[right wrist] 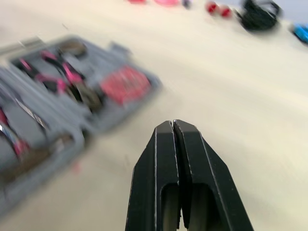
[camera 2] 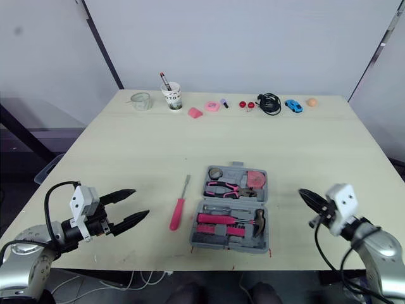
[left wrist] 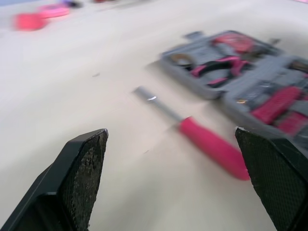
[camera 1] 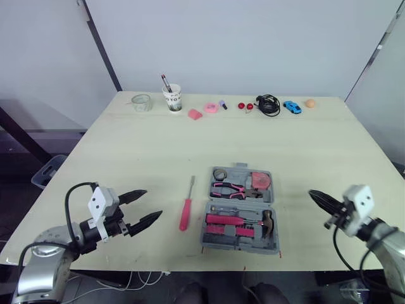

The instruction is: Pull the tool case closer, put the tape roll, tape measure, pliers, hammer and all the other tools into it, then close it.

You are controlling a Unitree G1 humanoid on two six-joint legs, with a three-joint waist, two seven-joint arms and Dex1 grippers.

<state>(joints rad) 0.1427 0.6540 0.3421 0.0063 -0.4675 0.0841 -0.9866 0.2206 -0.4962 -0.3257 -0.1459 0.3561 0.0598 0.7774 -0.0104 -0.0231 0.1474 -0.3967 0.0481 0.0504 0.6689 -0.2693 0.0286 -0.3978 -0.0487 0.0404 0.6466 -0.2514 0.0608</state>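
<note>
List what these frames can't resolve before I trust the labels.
- Right wrist view: the tool case is motion-blurred; the tools inside cannot be told apart.
- Left wrist view: the screwdriver tip is blurred, and the case runs off the picture's edge.
- Eye views: things along the table far edge, like the purple item, are too small to identify.
- Cup contents: too small to name.
</note>
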